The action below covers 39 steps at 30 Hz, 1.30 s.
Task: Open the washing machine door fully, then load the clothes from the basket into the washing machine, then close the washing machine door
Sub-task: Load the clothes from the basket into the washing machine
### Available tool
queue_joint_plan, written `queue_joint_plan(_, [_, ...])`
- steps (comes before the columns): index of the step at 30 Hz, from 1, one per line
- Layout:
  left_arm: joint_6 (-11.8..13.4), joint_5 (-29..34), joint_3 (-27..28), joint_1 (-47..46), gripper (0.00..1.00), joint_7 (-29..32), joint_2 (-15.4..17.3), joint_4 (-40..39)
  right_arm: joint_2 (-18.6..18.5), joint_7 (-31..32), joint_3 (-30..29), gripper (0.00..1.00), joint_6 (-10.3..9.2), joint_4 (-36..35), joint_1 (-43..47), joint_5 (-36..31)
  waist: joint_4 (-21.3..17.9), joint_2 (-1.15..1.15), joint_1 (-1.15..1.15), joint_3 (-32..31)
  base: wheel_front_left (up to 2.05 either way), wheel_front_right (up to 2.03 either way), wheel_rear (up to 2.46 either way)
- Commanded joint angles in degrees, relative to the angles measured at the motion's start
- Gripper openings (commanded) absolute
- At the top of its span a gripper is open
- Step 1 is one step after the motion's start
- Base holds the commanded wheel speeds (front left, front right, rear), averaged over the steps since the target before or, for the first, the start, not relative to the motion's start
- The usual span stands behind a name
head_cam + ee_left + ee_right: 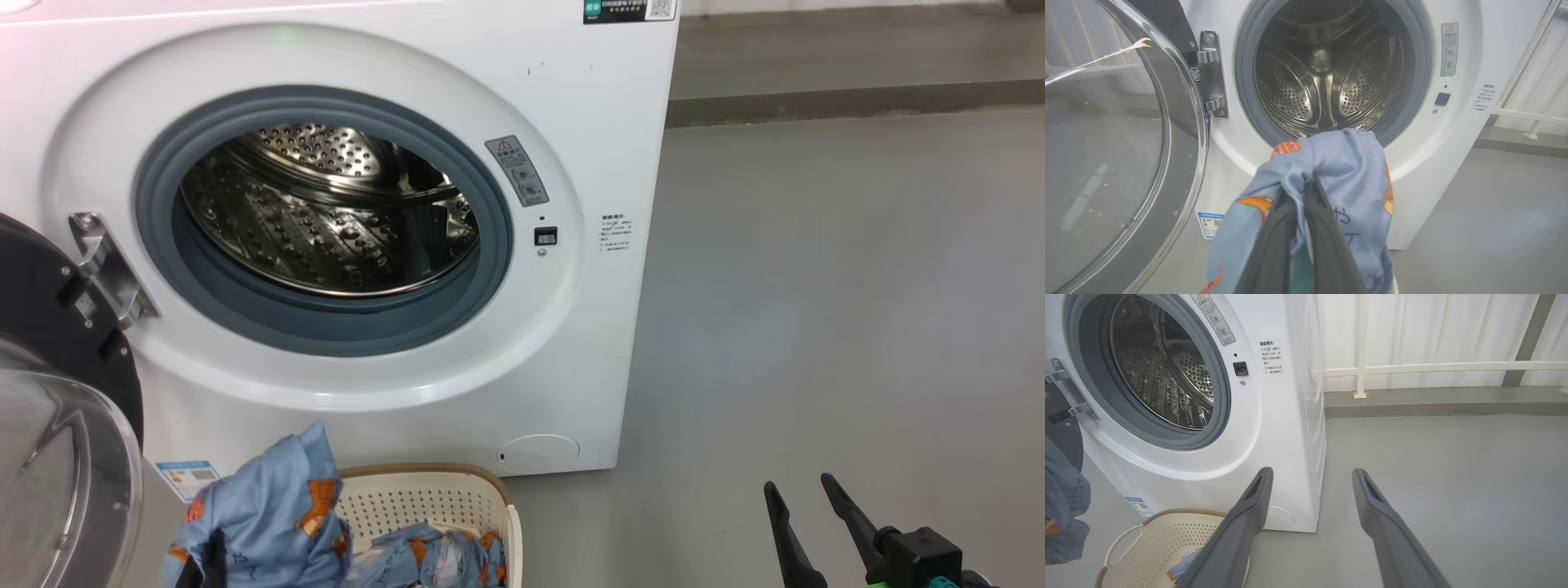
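Your left gripper (1309,182) is pinched shut on a fold of the clothes (1347,163). It holds the blue bundle up just before the washing machine (571,122), below the mouth of the drum (326,220). More of the fabric lies in the basket (424,500) at the machine's foot; whether the two portions touch is hard to tell. The washing machine door (73,327) stands swung out at left. Your right gripper (798,483) hangs spread and empty, well apart.

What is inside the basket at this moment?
Crumpled blue printed clothes lie at the bottom of the basket, with bare perforated wall behind them. In the head view, the lifted piece shut in the left gripper covers the basket's left part, so what lies there is hidden.
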Motion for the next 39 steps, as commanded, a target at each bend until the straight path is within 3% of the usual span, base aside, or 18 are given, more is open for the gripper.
queue_joint_plan(1, [-0.1, 0.5, 2.4, -0.9, 0.0, -0.8, 0.1, -2.0, -0.8, -0.3, 1.1, 1.0, 0.35, -1.2, -0.2, 0.3, -0.1, 0.0, 0.0, -0.4, 0.0, 0.0, 0.0])
queue_joint_plan(39, [-0.4, 2.1, 1.8, 1.5, 0.0, -0.8, -1.1, -5.5, -0.5, -0.3, 1.7, 1.0, 0.35, -1.2, 0.0, 0.5, -1.5, 0.0, 0.0, -0.2, 0.0, 0.0, 0.0])
